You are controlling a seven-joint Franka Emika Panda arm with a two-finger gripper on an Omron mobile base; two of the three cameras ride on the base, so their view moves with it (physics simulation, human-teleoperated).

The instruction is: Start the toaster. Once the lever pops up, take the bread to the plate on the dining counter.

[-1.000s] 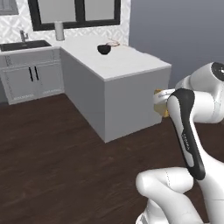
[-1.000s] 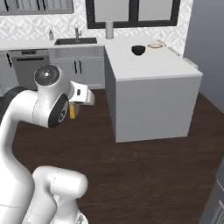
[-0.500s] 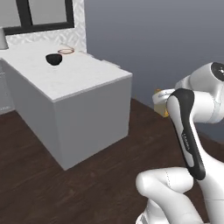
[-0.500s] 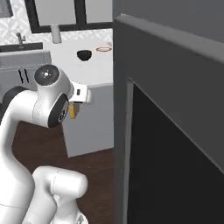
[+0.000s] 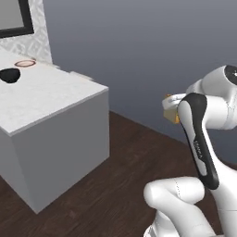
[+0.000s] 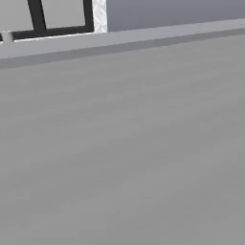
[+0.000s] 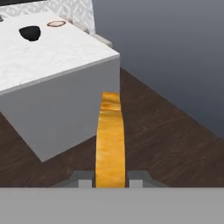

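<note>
My gripper (image 7: 110,181) is shut on the bread (image 7: 110,139), which I see edge-on as a golden-brown crust standing between the fingertips (image 7: 85,180). In the left base view the gripper (image 5: 172,110) hangs over the dark wood floor with the bread (image 5: 175,116) in it, well to the right of the dining counter (image 5: 60,95). The red-rimmed plate (image 5: 25,63) lies at the counter's far end, next to a dark bowl (image 5: 9,75). From the hand the plate (image 7: 56,23) and bowl (image 7: 29,32) sit far ahead on the white slab (image 7: 61,57). The toaster and its lever are out of view.
A flat grey surface (image 6: 124,153) stands very close in front of the right base camera, with a black-framed window (image 6: 43,19) above it. A grey wall (image 5: 152,55) runs behind the counter. Dark floor (image 5: 129,157) lies between me and the counter's near corner.
The whole picture has shifted, so the camera has moved with the base: the counter slid left and grew larger, and a grey surface now fills the right base view. The bread stays held.
</note>
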